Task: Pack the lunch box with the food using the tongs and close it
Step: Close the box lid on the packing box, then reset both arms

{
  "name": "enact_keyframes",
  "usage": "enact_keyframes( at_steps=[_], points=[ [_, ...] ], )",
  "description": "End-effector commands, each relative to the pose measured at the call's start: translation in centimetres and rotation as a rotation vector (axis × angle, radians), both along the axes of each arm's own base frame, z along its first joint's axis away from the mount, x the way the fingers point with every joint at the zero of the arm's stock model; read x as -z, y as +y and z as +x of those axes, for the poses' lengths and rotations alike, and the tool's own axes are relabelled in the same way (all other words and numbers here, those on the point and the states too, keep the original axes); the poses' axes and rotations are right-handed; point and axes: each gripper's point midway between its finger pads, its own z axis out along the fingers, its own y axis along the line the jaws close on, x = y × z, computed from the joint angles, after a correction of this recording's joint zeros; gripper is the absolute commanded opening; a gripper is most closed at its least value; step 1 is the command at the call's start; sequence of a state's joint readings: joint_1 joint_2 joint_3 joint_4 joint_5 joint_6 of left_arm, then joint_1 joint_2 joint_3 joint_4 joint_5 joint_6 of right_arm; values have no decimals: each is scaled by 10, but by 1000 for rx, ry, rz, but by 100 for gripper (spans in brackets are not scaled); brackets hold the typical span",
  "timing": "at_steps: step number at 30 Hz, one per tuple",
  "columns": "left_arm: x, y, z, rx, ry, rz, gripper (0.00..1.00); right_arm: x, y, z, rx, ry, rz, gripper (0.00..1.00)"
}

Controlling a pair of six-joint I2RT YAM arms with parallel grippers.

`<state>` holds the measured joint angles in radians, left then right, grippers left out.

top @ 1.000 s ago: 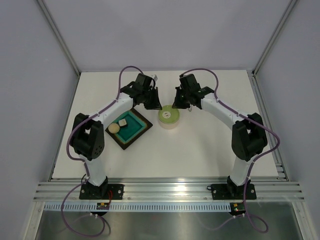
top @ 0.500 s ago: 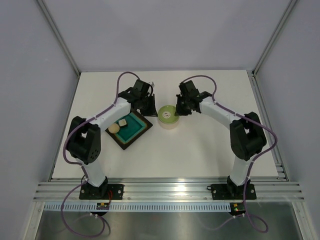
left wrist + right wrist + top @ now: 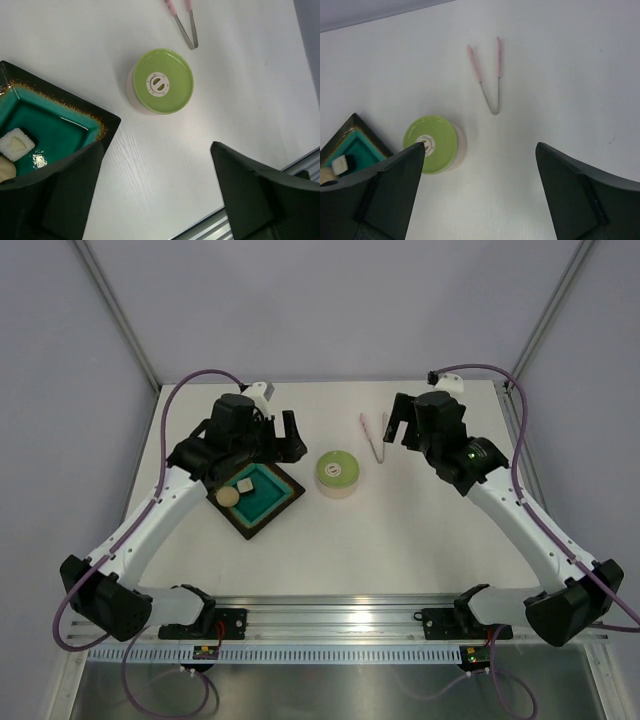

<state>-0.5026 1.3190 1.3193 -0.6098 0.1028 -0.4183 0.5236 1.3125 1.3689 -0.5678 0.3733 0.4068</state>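
The lunch box (image 3: 339,472) stands mid-table with its light-green lid (image 3: 162,81) on it, also seen in the right wrist view (image 3: 431,144). The pink tongs (image 3: 374,435) lie flat on the table just behind and to the right of it (image 3: 490,75) (image 3: 186,25). Food rests in the left corner of the tray: a beige ball (image 3: 229,496) and a pale cube (image 3: 243,483) (image 3: 16,144) (image 3: 340,164). My left gripper (image 3: 280,445) (image 3: 157,145) hovers open above the tray's far side. Held high near the tongs, my right gripper (image 3: 400,425) (image 3: 480,145) is open too. Both are empty.
A dark square tray with a teal inside (image 3: 270,502) (image 3: 107,120) (image 3: 350,140) sits left of the lunch box. Grey walls enclose the white table on three sides, and an aluminium rail (image 3: 330,618) runs along the near edge.
Both arms have lifted and swung outward from the lunch box. Both grippers went from shut to open. The tongs now show on the table.
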Motion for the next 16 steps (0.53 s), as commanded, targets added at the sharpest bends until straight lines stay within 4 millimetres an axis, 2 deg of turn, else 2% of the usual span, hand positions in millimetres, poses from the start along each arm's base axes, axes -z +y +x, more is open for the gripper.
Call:
enact_keyframes(
  at_steps=[1,2,4,5,7,12,16],
  points=[
    [-21,24,-4,-62,-79,56,99,25,-55,-21,203,39,-157,100],
    [-26,32,-2,-94,-95,70,99,17,-66,-29,249,14,-150,99],
    [-42,43,-4,-139,-127,85,99,24,-79,-44,278,37,-171,99],
    [-47,46,-5,-151,-136,86,99,17,-87,-52,307,16,-155,99],
    [-58,51,-7,-167,-163,82,99,23,-93,-62,309,32,-168,100],
    [-72,48,-6,-188,-184,26,99,23,-101,-78,293,19,-165,99],
    [-70,43,-4,-176,-168,10,99,27,-107,-84,323,38,-170,100]
  ],
)
